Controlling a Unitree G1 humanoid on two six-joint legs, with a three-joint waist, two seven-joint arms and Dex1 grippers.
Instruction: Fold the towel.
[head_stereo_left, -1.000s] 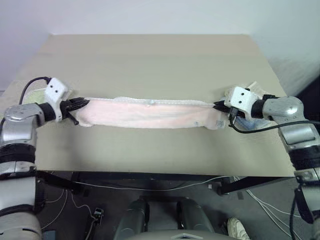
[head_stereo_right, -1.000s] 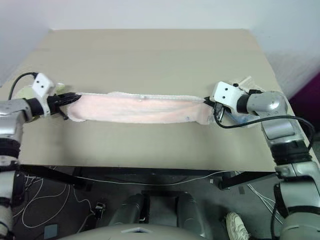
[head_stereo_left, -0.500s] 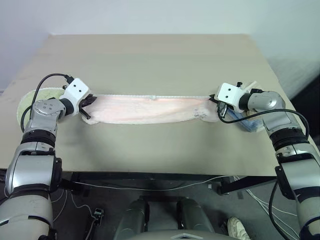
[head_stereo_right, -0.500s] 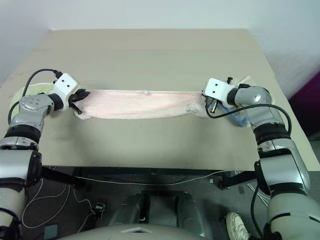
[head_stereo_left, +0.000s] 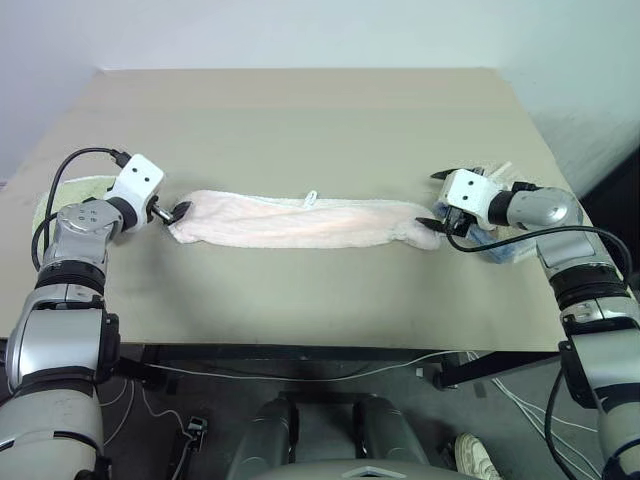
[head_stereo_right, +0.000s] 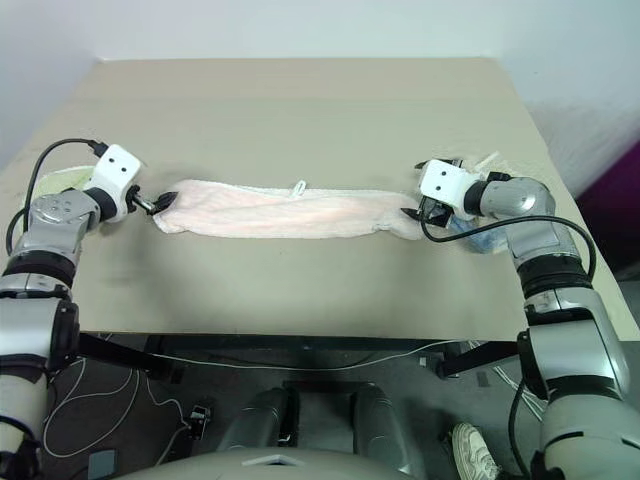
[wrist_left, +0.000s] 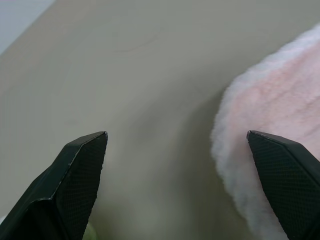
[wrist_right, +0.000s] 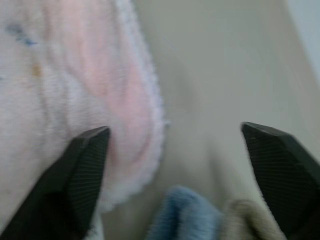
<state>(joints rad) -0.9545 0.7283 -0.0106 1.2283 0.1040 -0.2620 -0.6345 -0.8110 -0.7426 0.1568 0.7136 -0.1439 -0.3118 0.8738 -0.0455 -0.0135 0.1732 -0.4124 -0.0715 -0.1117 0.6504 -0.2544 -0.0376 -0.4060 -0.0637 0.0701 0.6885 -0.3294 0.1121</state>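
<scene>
Across the middle of the beige rectangular table (head_stereo_left: 300, 130), the pale pink terry towel with white scalloped edging (head_stereo_left: 300, 222) lies as a long narrow folded strip running from side to side, a small white tag (head_stereo_left: 312, 198) sticking up from its far edge. At its left end the left gripper (head_stereo_left: 170, 211) stands with its two black fingers spread wide, one fingertip just beside the cloth and nothing between them; at its right end the right gripper (head_stereo_left: 436, 201) is likewise spread wide and empty, with one finger (wrist_right: 82, 175) over the towel's rounded end. A light green towel (head_stereo_left: 75, 190) lies behind the left arm, and folded blue and beige towels (wrist_right: 210, 220) sit close under the right wrist.

Judging from this, the lengthwise fold is laid down and the strip has yet to be folded end over end. To do that well, each gripper should take both layers of one end, well in from the edging. The right one must avoid snagging the blue towel. The strip looks slightly twisted near the tag, so it may need smoothing first.
</scene>
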